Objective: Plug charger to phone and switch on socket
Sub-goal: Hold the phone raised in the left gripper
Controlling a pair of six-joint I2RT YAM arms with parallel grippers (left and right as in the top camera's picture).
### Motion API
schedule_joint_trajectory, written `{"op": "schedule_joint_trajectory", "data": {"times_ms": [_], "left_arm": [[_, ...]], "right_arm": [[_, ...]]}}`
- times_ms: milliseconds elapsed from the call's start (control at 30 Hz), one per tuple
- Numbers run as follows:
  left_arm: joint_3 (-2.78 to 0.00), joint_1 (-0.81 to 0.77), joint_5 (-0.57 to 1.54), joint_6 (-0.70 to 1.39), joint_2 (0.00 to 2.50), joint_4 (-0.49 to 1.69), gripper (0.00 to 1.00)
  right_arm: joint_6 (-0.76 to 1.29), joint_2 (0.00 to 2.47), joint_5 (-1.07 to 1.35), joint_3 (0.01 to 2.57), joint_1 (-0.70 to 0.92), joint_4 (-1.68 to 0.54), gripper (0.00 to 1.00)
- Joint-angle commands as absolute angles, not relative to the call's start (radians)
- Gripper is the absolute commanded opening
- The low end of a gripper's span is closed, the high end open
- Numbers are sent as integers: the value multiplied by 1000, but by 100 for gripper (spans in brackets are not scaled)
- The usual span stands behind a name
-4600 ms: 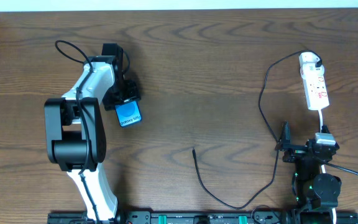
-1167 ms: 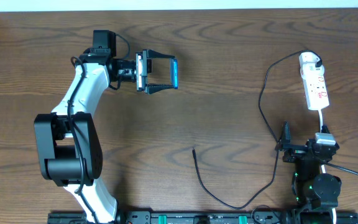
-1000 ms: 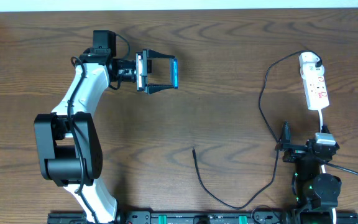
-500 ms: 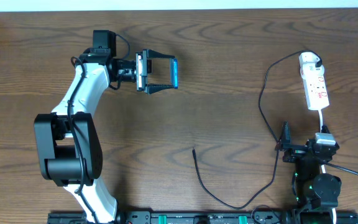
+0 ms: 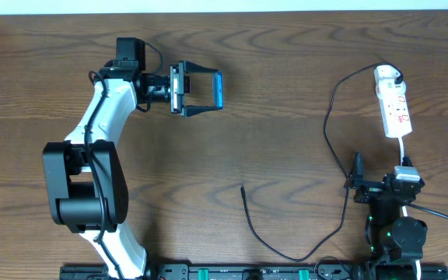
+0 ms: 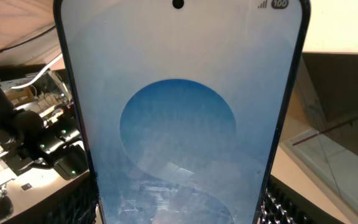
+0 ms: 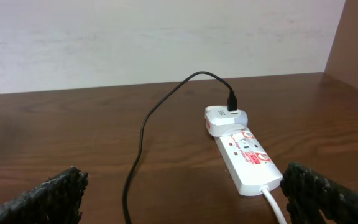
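Note:
The phone [image 5: 218, 91] is held off the table, edge-on to the overhead view, with my left gripper [image 5: 211, 92] shut on its two long sides. In the left wrist view its blue screen [image 6: 179, 124] fills the frame between my fingers [image 6: 288, 208]. The charger's black cable [image 5: 327, 124] runs from a white adapter [image 5: 390, 75] plugged into the socket [image 5: 396, 111] down to a loose end [image 5: 243, 187] lying on the table. My right gripper [image 5: 380, 176] stands open near the front right, facing the socket [image 7: 247, 158], the adapter [image 7: 224, 118] and the cable [image 7: 143, 130].
The socket's white lead [image 5: 405, 155] runs toward the front under my right arm. The brown wooden table [image 5: 271, 140] spreads between the two arms, and a pale wall [image 7: 154, 37] stands behind the table's far edge.
Since the earliest frame my left arm has carried the phone up and to the right and turned it edge-on. Over the last second nothing has moved.

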State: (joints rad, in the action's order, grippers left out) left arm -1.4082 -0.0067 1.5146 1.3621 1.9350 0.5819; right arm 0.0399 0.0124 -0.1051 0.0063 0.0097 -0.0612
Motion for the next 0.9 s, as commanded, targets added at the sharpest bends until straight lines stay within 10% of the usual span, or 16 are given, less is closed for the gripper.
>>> {"op": "schedule_joint_trajectory", "data": {"times_ms": [0,867], "left_arm": [[-1412,-1,1572,1383,1894,580,7],[-1412,-1,1468,993,1894,569,7]], "right_arm": [[28,7,-106,6,14,-65,99],[28,7,-107,6,14,-65,99]]}}
